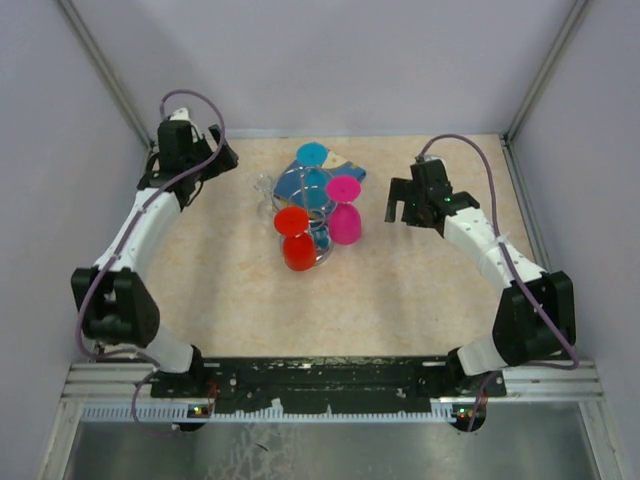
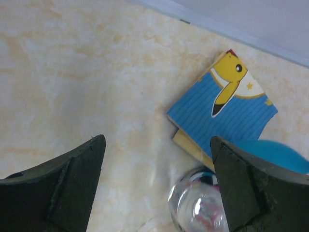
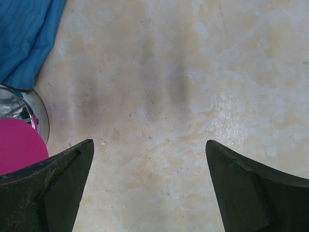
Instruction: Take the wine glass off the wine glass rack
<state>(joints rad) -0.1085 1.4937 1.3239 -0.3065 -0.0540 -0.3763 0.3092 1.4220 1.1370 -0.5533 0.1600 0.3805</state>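
Left end effector (image 2: 157, 159) and right end effector (image 3: 149, 154), both spread and empty, flank the wine glass rack (image 3: 24, 104) toward the counter's (image 1: 230, 290) far edge.

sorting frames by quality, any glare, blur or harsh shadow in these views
Top external: soft even light, faint shadows, the red glass crisp. Left wrist: bright glare spots on the clear glass, fingers soft-edged. Right wrist: pale sheen on the table, mirror reflections in the rack's chrome base.

Coloured glasses (image 1: 344, 222) hide most of the wine glass rack (image 1: 310, 200) from above. The clear wine glass (image 2: 195, 210) runs off the left wrist view's bottom edge, blurred.
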